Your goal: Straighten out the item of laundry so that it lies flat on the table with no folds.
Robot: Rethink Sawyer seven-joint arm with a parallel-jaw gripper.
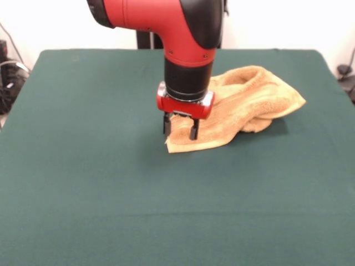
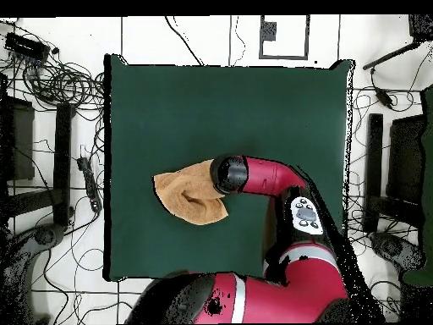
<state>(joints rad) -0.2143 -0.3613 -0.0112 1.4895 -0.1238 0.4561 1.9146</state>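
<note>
The near half of the green surface (image 1: 111, 210) is seen bare. Just past centre, the claw (image 1: 180, 128) is held spread, its tips set on the towel's (image 1: 244, 102) near-left corner. Behind it the towel is heaped in folds toward the far right, so most flattening is judged undone.

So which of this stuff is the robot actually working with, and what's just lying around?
Part of the job:
- towel, crumpled with folds
- green table it lies on
- gripper, jaws open, over the towel's near corner

Just lying about:
- cables on the floor around the table
</note>
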